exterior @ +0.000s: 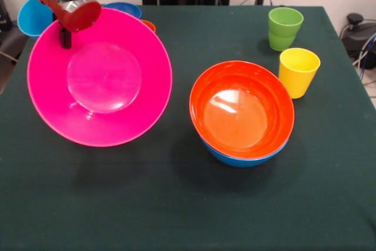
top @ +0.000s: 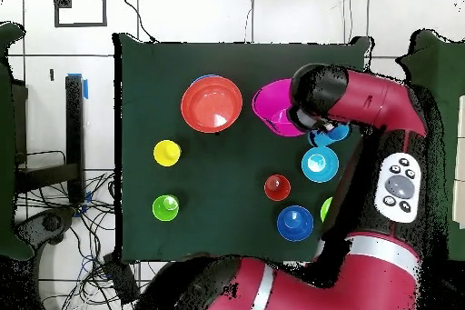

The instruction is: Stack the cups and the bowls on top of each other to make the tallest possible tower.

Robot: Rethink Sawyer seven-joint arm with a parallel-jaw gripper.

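End effector (exterior: 66,38) gripping tilted pink bowl (exterior: 100,77).

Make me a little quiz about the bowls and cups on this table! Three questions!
1. True or false: the orange bowl sits inside a blue bowl.
2. Which one does the end effector hold up, tilted? A) pink bowl B) green bowl C) purple cup
3. Fill in: the cup closest to the orange bowl is ____.

Key: 1 true; 2 A; 3 yellow, the yellow cup.
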